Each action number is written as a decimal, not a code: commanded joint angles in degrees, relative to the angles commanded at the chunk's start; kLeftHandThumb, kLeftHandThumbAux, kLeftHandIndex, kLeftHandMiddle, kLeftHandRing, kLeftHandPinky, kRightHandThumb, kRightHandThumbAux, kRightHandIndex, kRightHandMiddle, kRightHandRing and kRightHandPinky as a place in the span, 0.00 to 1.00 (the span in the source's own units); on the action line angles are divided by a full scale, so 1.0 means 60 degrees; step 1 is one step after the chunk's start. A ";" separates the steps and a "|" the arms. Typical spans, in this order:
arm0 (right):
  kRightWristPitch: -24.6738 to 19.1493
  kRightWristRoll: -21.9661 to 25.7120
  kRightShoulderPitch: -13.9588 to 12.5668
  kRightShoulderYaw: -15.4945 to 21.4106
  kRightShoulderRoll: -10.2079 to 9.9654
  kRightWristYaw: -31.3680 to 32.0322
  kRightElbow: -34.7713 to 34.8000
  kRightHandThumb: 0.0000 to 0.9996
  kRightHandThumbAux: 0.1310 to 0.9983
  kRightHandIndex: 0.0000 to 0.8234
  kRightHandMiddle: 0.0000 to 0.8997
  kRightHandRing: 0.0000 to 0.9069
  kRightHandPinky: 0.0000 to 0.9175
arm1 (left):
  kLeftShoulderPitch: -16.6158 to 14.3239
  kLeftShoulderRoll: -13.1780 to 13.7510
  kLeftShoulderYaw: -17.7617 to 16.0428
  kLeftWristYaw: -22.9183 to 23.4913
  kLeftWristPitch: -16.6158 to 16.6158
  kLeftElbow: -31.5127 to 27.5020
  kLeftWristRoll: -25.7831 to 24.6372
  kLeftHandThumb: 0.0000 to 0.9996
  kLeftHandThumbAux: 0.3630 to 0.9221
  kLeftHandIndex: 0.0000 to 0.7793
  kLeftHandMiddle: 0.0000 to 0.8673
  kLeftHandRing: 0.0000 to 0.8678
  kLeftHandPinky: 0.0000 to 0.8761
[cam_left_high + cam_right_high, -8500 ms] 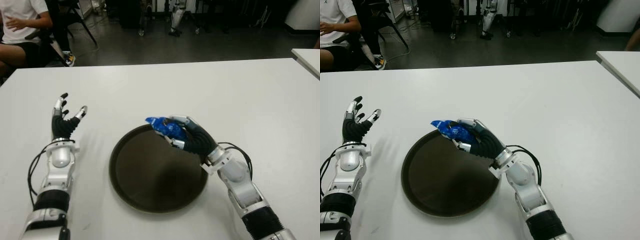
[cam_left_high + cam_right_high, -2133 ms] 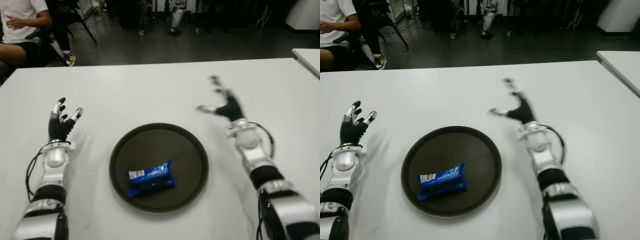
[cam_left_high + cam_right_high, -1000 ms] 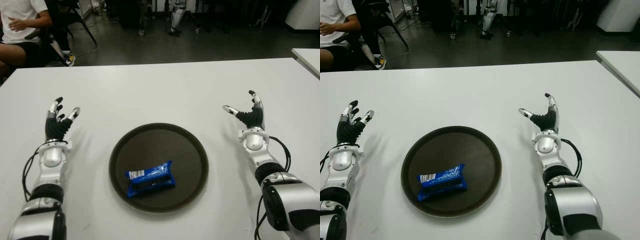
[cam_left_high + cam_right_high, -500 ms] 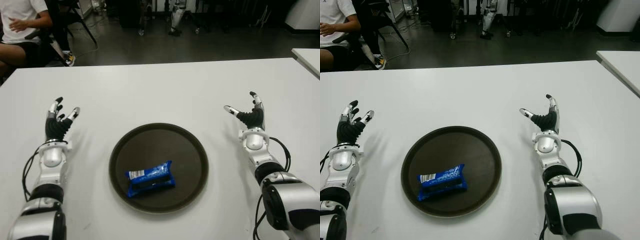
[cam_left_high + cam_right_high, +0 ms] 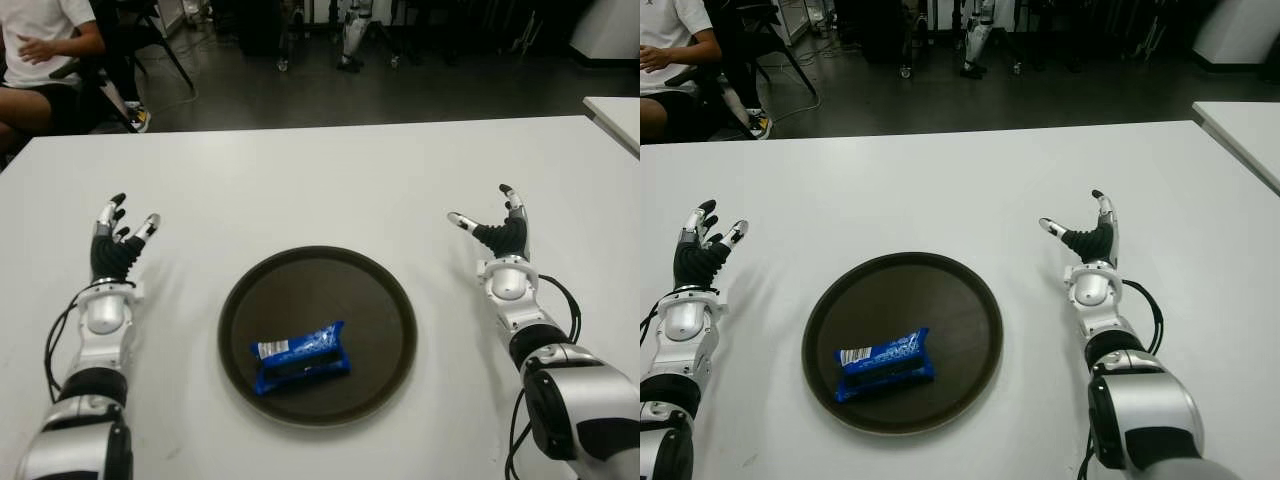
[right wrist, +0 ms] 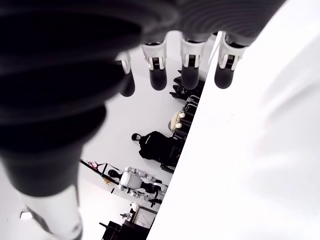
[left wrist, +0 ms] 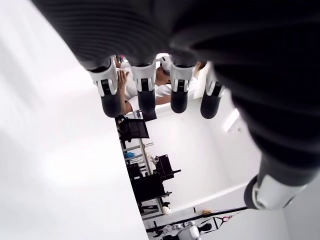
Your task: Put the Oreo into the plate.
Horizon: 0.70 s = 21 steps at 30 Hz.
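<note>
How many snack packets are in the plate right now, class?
1: the blue Oreo packet lies in the dark round plate, toward its near-left part. None seems hidden.

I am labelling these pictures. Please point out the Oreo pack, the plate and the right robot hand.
Oreo pack (image 5: 300, 357), left eye view, wrapper middle.
Plate (image 5: 310, 280), left eye view, bare inner surface.
Right robot hand (image 5: 1089, 240), right eye view, palm.

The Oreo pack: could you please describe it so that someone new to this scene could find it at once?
On the white table, a round dark plate sits between the robot's two open hands. The Oreo pack lies inside its near left part: a shiny blue wrapper with a white label, the only thing on the plate.
</note>
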<state>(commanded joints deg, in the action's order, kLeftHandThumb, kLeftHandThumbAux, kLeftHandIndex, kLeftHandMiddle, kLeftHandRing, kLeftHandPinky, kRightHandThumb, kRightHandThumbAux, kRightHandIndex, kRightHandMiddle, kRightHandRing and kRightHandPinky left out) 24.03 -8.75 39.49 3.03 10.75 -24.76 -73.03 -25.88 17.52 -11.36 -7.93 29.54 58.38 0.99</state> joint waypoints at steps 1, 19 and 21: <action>0.0016 -0.0024 -0.0010 -0.0020 0.0003 -0.0022 0.0006 0.00 0.76 0.00 0.02 0.01 0.04 | 0.0002 -0.0008 0.0004 -0.0007 0.0006 0.0008 0.0004 0.00 0.43 0.00 0.00 0.00 0.01; 0.0189 -0.0152 -0.0052 -0.0147 0.0020 -0.0177 0.0022 0.00 0.80 0.02 0.04 0.04 0.06 | 0.0015 -0.0048 0.0034 -0.0057 0.0048 0.0057 0.0023 0.00 0.43 0.00 0.00 0.00 0.01; 0.0183 -0.0174 -0.0052 -0.0159 0.0023 -0.0210 0.0014 0.00 0.80 0.02 0.04 0.04 0.06 | 0.0015 -0.0048 0.0035 -0.0058 0.0051 0.0059 0.0023 0.00 0.43 0.00 0.00 0.00 0.01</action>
<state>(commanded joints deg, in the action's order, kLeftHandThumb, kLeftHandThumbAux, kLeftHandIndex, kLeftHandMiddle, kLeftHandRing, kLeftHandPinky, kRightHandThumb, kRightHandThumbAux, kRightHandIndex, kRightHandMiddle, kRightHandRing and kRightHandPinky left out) 25.13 -9.79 39.19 2.07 10.89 -26.03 -72.95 -25.80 17.23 -11.15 -8.28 29.84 58.73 1.13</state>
